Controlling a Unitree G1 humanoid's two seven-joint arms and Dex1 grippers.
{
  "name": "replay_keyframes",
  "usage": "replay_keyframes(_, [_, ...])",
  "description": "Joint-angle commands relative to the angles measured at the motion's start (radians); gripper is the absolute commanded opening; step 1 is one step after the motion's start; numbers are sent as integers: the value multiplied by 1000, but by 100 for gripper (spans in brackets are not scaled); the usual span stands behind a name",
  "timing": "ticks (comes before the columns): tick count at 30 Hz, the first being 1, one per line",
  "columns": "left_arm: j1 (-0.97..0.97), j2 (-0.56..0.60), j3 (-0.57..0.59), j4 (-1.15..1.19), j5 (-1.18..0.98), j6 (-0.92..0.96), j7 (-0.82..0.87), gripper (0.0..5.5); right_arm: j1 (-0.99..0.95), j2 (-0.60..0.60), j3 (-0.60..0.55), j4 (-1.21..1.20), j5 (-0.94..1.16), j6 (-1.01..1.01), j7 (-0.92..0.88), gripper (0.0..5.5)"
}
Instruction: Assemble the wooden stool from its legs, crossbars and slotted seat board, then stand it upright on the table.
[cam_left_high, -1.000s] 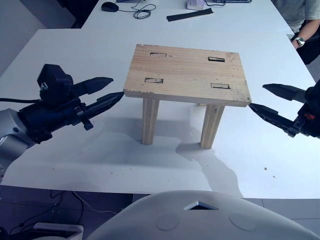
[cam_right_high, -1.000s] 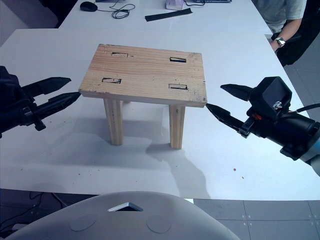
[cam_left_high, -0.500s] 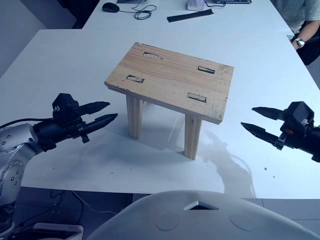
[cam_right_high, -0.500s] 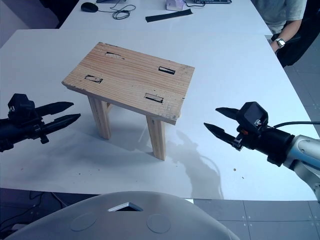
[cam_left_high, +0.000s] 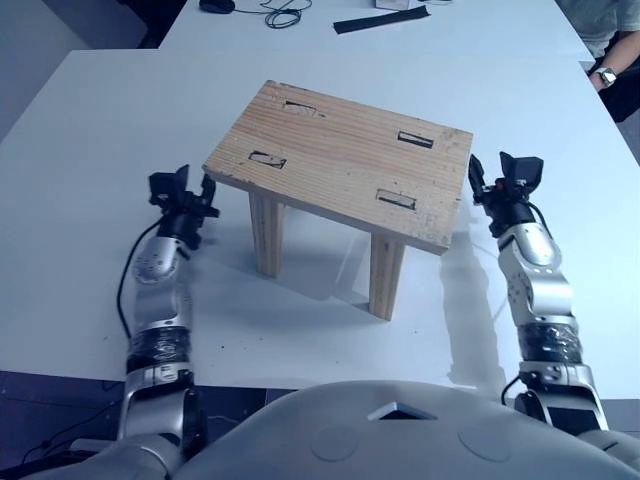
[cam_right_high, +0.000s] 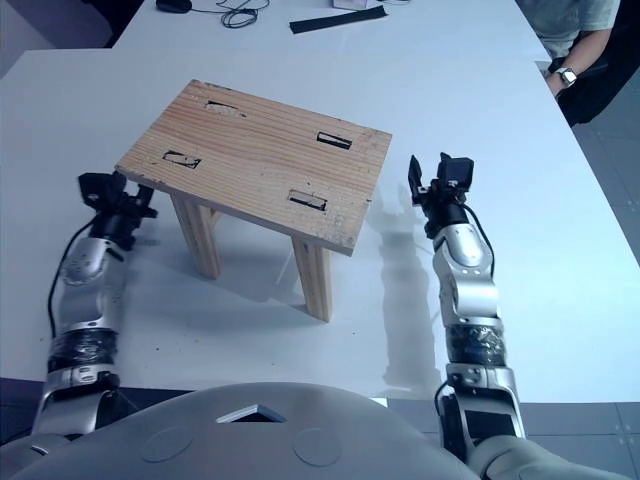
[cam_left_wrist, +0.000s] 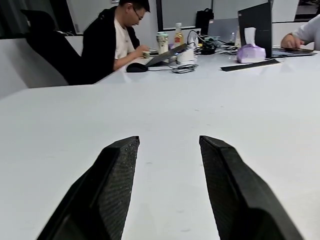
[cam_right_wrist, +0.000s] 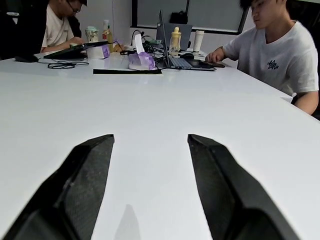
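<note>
The wooden stool (cam_left_high: 340, 160) stands upright on the white table (cam_left_high: 120, 110), its slotted seat board on top and two front legs (cam_left_high: 386, 275) showing. My left gripper (cam_left_high: 182, 186) hangs low over the table just left of the stool, open and holding nothing (cam_left_wrist: 167, 142). My right gripper (cam_left_high: 497, 172) sits beside the seat's right edge, also open and holding nothing (cam_right_wrist: 150, 139). Neither gripper touches the stool.
A second white table behind carries a black strip (cam_left_high: 380, 20), a mouse and cable (cam_left_high: 285, 12), a tissue box (cam_right_wrist: 141, 61), laptops and bottles. People sit at it; a wrist with a watch (cam_left_high: 605, 76) shows at the far right. The table's front edge (cam_left_high: 320, 375) is near.
The stool turned a little after the first frame and has kept still since. Both arms dropped lower on either side of it, grippers now pointing away from me.
</note>
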Motion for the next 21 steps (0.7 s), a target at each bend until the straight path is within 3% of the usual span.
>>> replay_keyframes(1, [-52, -51, -49, 144, 42, -76, -7, 225, -71, 47, 10, 192, -66, -147, -37, 271])
replay_keyframes(7, [-131, -105, -95, 264, 92, -157, 20, 225, -93, 98, 17, 322, -109, -273, -52, 271])
replay_keyframes(21, [-191, -105, -90, 297, 93, -239, 28, 225, -113, 158, -24, 383, -110, -313, -104, 271])
